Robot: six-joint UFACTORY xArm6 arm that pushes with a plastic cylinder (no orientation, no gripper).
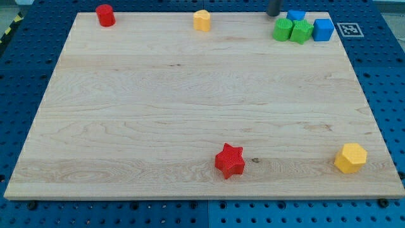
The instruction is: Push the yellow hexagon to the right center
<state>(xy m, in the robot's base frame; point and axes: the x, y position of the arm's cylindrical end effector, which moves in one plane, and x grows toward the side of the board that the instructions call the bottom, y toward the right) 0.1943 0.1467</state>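
The yellow hexagon lies near the board's bottom right corner. My tip shows as a dark rod end at the view's top, right of centre, just above and left of the green block cluster. It is far from the yellow hexagon, which lies well below and to the right of it. A second yellow block sits at the top centre.
A red cylinder stands at the top left. Two green blocks and two blue blocks cluster at the top right. A red star lies at the bottom centre. The wooden board rests on a blue pegboard.
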